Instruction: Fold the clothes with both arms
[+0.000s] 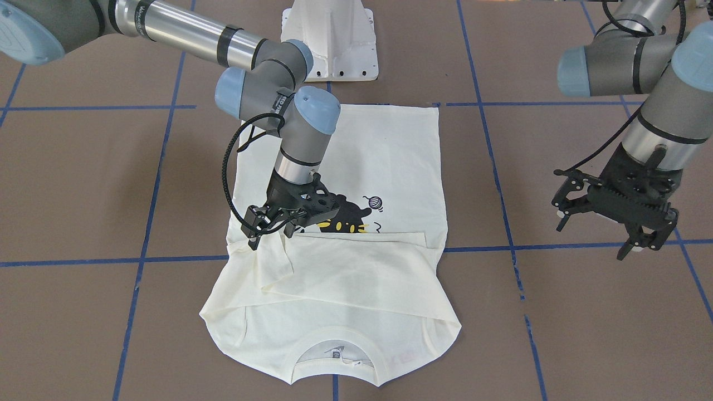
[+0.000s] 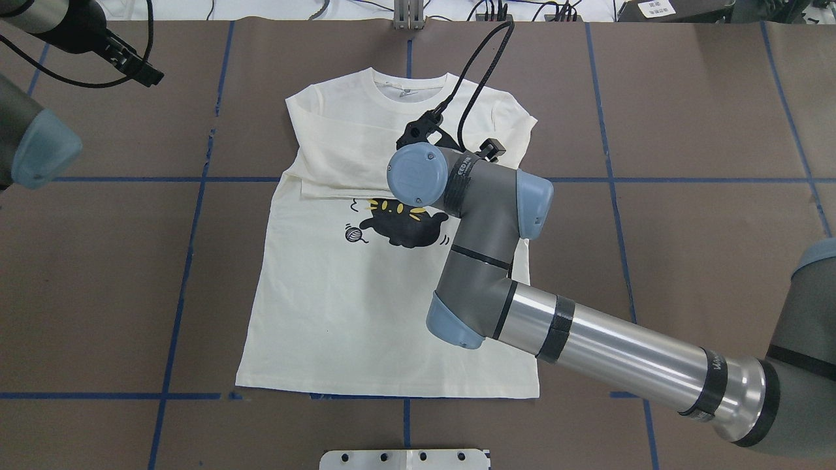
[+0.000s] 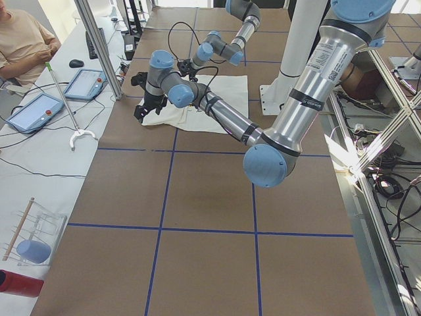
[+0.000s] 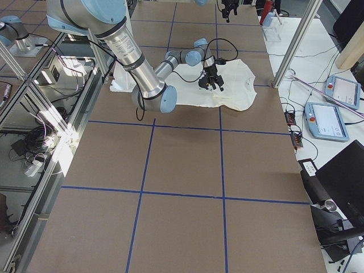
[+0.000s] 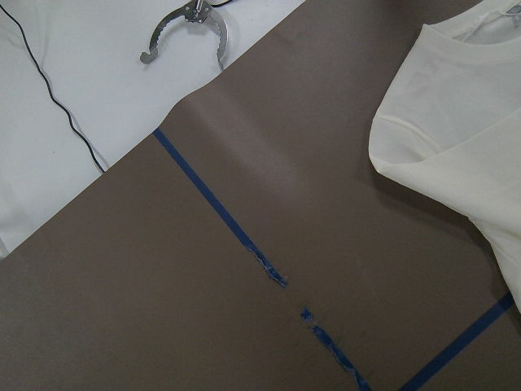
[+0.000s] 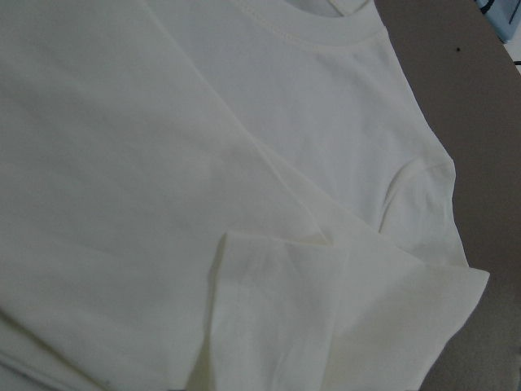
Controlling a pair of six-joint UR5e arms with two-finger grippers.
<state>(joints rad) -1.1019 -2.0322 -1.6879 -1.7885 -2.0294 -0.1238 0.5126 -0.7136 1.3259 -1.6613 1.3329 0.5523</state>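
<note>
The cream-white T-shirt (image 1: 345, 278) lies flat, print up, on the brown table, collar away from the robot. Its sleeves are folded across the chest and cover the upper edge of the black cat print (image 1: 348, 214). My right gripper (image 1: 271, 236) stands open, fingertips down at the folded sleeve's end beside the cat. The right wrist view shows the shirt's fabric and a cuff (image 6: 326, 309). My left gripper (image 1: 590, 242) is wide open and empty above bare table, well to the shirt's side. The left wrist view shows one shoulder of the shirt (image 5: 456, 114).
The white pedestal base (image 1: 334, 39) stands at the shirt's hem end. Blue tape lines (image 1: 150, 223) cross the table. Tablets (image 4: 327, 119) and a metal grabber tool (image 5: 187, 32) lie on the white side table beyond the collar end. A person (image 3: 20, 39) sits there.
</note>
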